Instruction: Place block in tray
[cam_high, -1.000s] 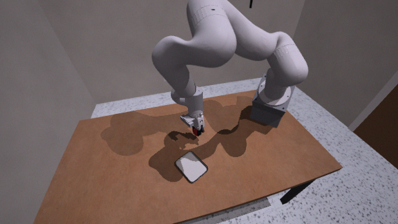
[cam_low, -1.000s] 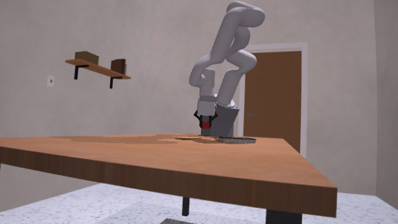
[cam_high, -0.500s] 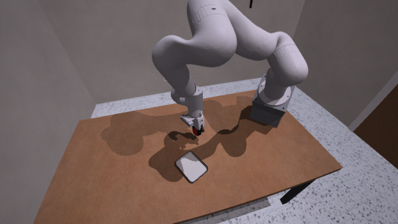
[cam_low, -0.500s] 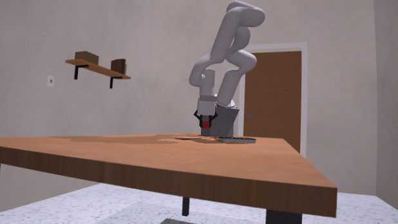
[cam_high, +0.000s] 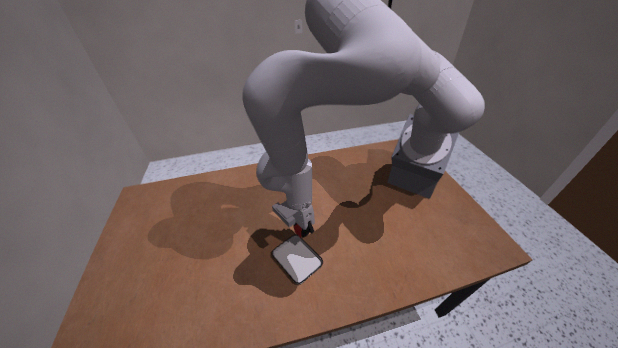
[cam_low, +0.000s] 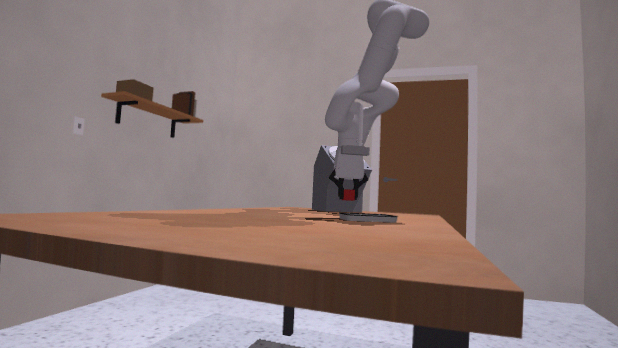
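My gripper (cam_high: 303, 230) (cam_low: 349, 194) is shut on a small red block (cam_high: 299, 230) (cam_low: 349, 194) and holds it in the air. It hangs a little above the far edge of the white tray (cam_high: 297, 258) (cam_low: 369, 218), which has a dark rim and lies flat on the brown table (cam_high: 150, 280) (cam_low: 250, 250). In the top view most of the block is hidden by the fingers. The tray floor is bare.
The robot base (cam_high: 417, 170) (cam_low: 325, 185) stands at the table's far right corner. A wall shelf (cam_low: 150, 106) with two boxes hangs on the far wall, and a brown door (cam_low: 425, 150) is behind the arm.
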